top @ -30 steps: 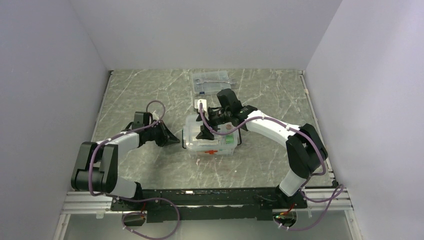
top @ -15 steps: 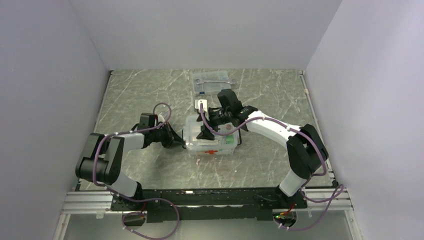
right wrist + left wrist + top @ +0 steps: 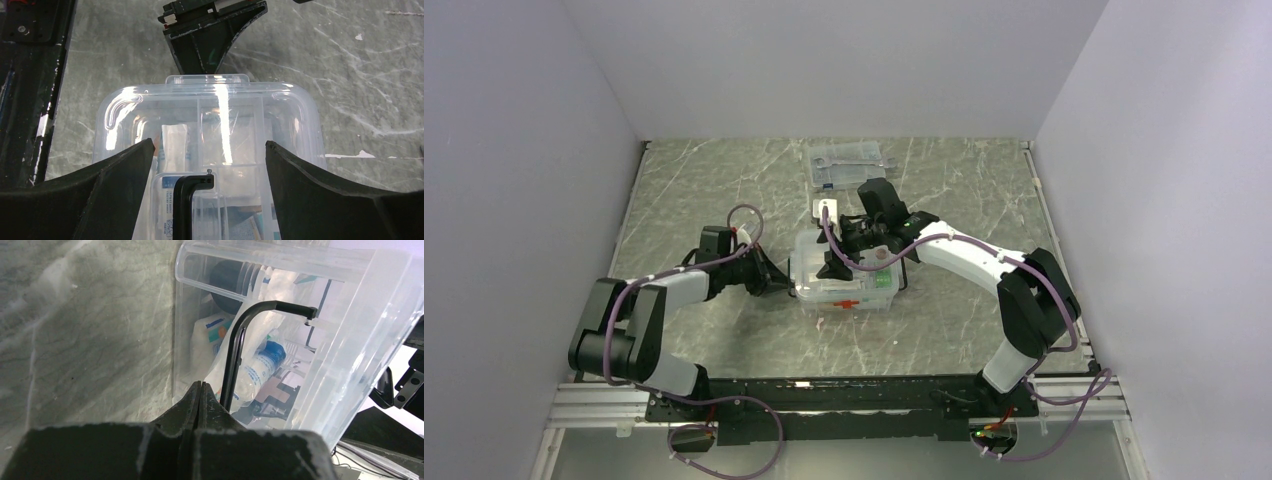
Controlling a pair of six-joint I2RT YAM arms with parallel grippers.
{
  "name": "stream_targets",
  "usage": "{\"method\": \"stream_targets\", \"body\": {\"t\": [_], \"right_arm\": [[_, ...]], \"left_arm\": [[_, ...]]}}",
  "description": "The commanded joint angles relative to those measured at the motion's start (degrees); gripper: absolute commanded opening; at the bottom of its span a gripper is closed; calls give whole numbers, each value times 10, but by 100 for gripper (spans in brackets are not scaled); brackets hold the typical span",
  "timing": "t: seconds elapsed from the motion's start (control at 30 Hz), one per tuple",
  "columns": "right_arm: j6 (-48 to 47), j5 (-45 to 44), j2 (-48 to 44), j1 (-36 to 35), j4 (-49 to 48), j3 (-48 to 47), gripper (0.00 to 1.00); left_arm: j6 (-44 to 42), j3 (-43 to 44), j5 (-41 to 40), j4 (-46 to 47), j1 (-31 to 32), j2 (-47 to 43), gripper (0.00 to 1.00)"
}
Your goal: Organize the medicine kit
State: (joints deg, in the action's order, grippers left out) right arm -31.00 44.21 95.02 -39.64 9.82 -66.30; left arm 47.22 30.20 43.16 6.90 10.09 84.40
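Note:
The medicine kit (image 3: 856, 290), a clear box with a red mark on its front, sits mid-table with its clear lid (image 3: 280, 105) on top. Packets and a blue-and-white bottle (image 3: 262, 362) show through its wall. My left gripper (image 3: 776, 283) is shut with nothing between its fingers. Its tips (image 3: 200, 386) sit at the box's left side wall, beside the lid's black handle (image 3: 240, 340). My right gripper (image 3: 849, 250) hovers over the lid. It stands open (image 3: 209, 145), its fingers to either side of the black handle (image 3: 187, 200) without touching it.
A flatter clear case (image 3: 849, 163) with metal tools lies at the back of the table. A small white part of my right wrist shows between that case and the kit. The grey marbled tabletop (image 3: 964, 190) is walled on three sides.
My left arm has swung right, bringing its shut tips from a gap away up to the kit's left side. The right arm and the kit have stayed put.

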Motion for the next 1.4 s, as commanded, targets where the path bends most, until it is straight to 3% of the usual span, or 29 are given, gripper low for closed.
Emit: {"method": "stream_targets", "body": {"t": [0.0,0.6,0.93,1.37], "right_arm": [[-15,-52,33,-4,93,13,84],[-21,-59,43,-7,98,8,84],[-16,-59,42,-10,95,10,84],[-16,-65,38,-14,100,13,84]], "left_arm": [[-7,13,10,-6,3,-44,0],[-53,65,-19,-109,3,-93,0],[-100,113,-66,-210,3,-127,0],[-116,141,-77,-243,20,-132,0]]}}
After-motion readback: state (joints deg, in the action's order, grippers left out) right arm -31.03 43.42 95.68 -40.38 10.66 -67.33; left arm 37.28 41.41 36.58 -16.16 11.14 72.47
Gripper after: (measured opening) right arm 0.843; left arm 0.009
